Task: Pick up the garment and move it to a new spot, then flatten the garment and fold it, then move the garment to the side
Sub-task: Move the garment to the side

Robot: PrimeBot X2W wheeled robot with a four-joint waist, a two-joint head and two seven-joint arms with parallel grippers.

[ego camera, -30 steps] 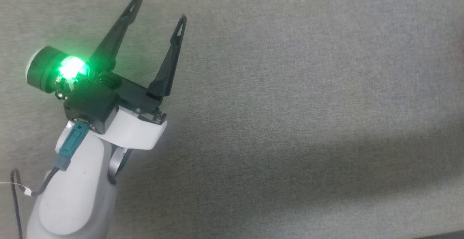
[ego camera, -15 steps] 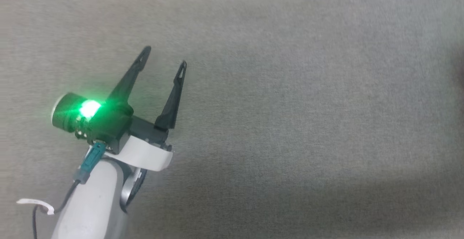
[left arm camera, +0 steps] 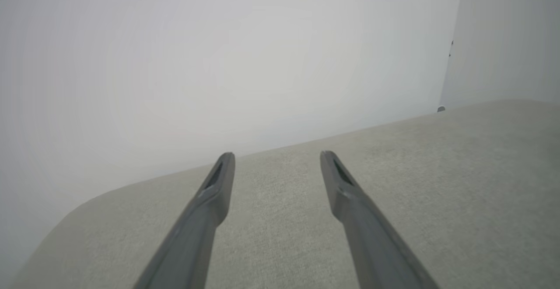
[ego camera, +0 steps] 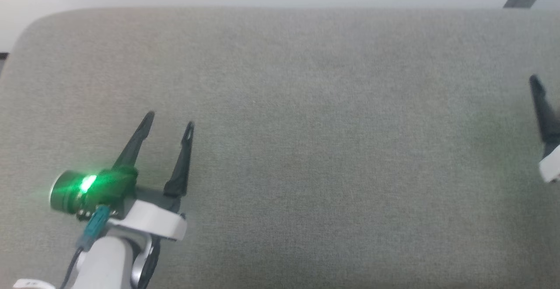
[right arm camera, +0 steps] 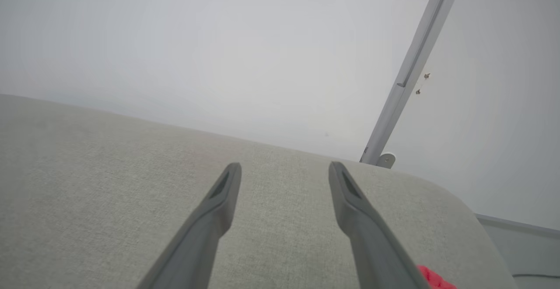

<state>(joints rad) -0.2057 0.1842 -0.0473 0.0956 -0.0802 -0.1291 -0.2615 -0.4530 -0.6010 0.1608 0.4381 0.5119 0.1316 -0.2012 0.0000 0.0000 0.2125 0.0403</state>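
Surface: grey padded top [ego camera: 306, 149], woven cloth cover with a fine, slightly heathered weave, matte, edges soft and corners rounded (one rounded corner at upper left of the head view). Nearest, lower left of the head view: left gripper [ego camera: 169, 120], two long dark tapered fingers set apart in a V with bare cloth between them, nothing held. Each fingertip has a narrow slot. Behind the fingers sits a dark block with a glowing green light [ego camera: 85, 184], a white curved collar, a teal connector [ego camera: 94, 232] with a thin dark cable, then a pale smooth forearm. Right gripper [right arm camera: 285, 166]: in the right wrist view both fingers are spread, nothing between them but grey cloth; at the right edge of the head view one of its dark fingers shows, blurred. Garment [right arm camera: 433, 278]: a small bright red scrap at the bottom edge, lower right of the right wrist view, just beside the base of the right-hand finger and partly behind it. Contact with the finger cannot be judged; too little shows to tell shape or markings. Beyond the far edge: plain pale wall [left arm camera: 218, 61], and a slim grey pole [right arm camera: 411, 70] rising at a slant at upper right of the right wrist view.
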